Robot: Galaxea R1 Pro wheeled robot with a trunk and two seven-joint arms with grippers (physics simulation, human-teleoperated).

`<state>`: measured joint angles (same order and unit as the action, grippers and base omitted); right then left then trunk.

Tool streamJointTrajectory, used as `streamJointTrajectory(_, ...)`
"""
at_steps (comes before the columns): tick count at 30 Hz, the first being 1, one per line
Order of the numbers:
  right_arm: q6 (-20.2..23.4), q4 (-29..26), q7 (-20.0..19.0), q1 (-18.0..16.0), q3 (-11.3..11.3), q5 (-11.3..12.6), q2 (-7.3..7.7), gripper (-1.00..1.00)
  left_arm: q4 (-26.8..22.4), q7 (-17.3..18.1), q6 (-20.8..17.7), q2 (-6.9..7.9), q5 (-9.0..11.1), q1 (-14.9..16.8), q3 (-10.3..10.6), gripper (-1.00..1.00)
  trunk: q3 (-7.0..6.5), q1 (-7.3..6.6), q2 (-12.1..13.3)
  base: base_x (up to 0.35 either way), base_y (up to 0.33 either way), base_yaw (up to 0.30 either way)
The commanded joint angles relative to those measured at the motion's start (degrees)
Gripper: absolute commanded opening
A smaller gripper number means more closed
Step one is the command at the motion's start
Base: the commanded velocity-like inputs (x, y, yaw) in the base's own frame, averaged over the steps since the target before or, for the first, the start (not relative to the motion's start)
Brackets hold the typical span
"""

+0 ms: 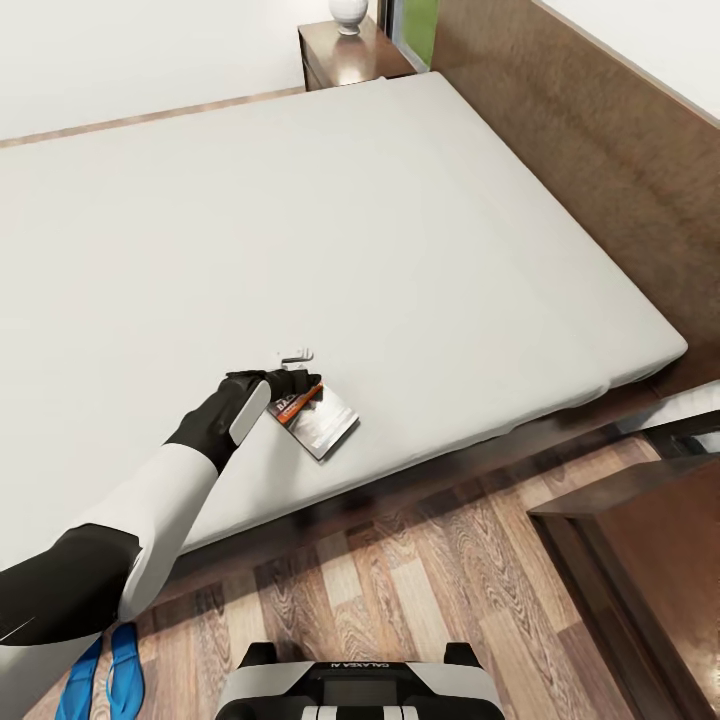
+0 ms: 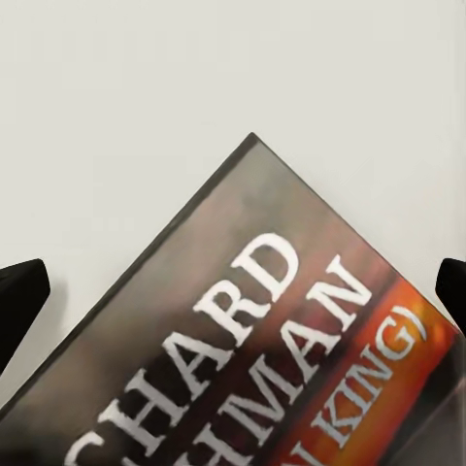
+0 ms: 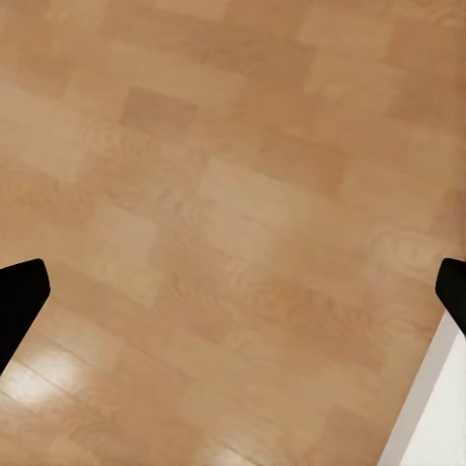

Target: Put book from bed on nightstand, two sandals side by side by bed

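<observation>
Head view: your left gripper (image 1: 300, 383), jaws spread wide, straddles the thin dark paperback book (image 1: 322, 418) lying flat near the edge of the light-grey mattress (image 1: 420, 230), poised to grasp.

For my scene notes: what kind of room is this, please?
Most likely a bedroom: a large bed with a grey mattress, a nightstand beside its headboard, and a wood-plank floor.

Wood-plank floor (image 1: 440, 580) in mixed brown tones, glossy in patches. White wall (image 1: 130, 50) behind; a white vase (image 1: 349, 14) stands near a green strip (image 1: 420, 25).
</observation>
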<state>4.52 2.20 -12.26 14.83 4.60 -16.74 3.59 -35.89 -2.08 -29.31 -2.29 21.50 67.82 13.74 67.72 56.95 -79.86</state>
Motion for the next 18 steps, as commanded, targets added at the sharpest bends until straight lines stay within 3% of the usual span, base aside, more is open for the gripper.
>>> streamJointTrajectory(1, 0.17, -0.1, -0.22, 0.03, 0.45, 0.04, 0.01, 1.0, 2.84, -0.03, -0.24, 0.0, 1.79, -0.03, 0.14, 1.0, 0.03, 0.02, -0.01, 0.0, -0.005, 0.0)
streamJointTrajectory(18, 0.15, -0.09, -0.22, 0.04, 0.48, 0.04, 0.01, 1.0, 2.84, -0.03, -0.23, 0.04, 1.79, -0.03, 0.14, 1.0, 0.03, 0.02, -0.01, -0.03, -0.025, 0.0)
